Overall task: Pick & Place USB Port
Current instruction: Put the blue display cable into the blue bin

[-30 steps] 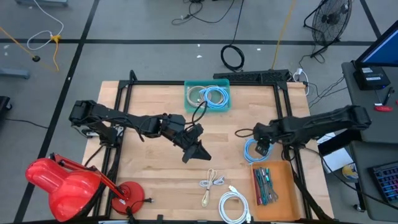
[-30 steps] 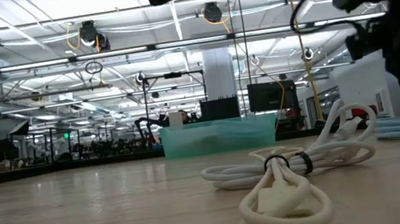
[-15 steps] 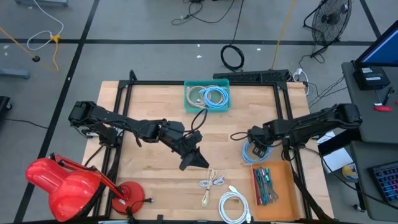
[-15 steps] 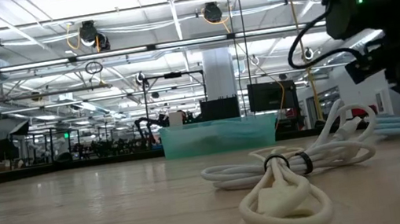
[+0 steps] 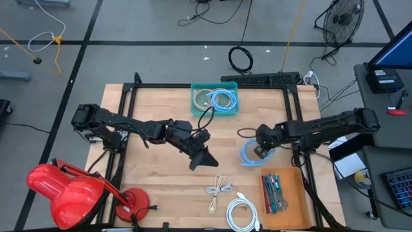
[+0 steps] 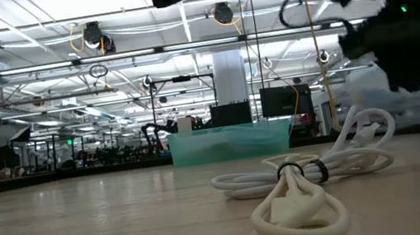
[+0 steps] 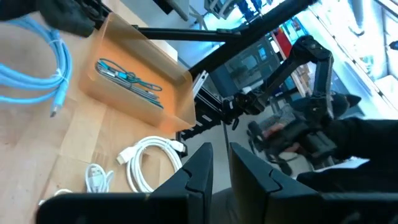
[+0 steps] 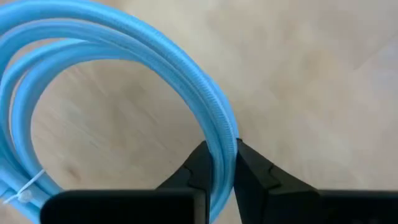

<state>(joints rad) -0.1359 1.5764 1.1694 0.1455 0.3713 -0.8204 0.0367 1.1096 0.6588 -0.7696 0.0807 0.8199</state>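
**Right end effector clamps the blue cable and starts to carry it**

And there's the grab! The right end effector (image 8: 217, 163) is pinched tight on the coiled light-blue USB cable (image 8: 118, 59), the strands squeezed between its two dark fingers (image 8: 196, 165). A second ago those fingers stood wide over the coil; now they are pressed onto it. In the high view the same blue coil (image 5: 248, 154) has shifted only slightly and is still beside the orange plastic tray (image 5: 296, 193), hanging under the right end effector (image 5: 259, 152). From desk level the coil shows only as a pale blur beside the dark wrist, so it looks to be clear of the surface, though I cannot say so firmly.

Over on the other side, the left end effector (image 5: 205, 156) waits above the desk's centre, fingers nearly together and nothing between them, having drifted back a touch.

What does it mean for the task? The pick looks done, and the place is what remains. The teal rectangular bin (image 5: 215, 100) at the far edge already holds coiled cables, so I'd judge that the likely destination. Still lying on the desk near the front edge: a small beige bundled cable (image 5: 219, 191) and a white coiled cable (image 5: 241, 212).
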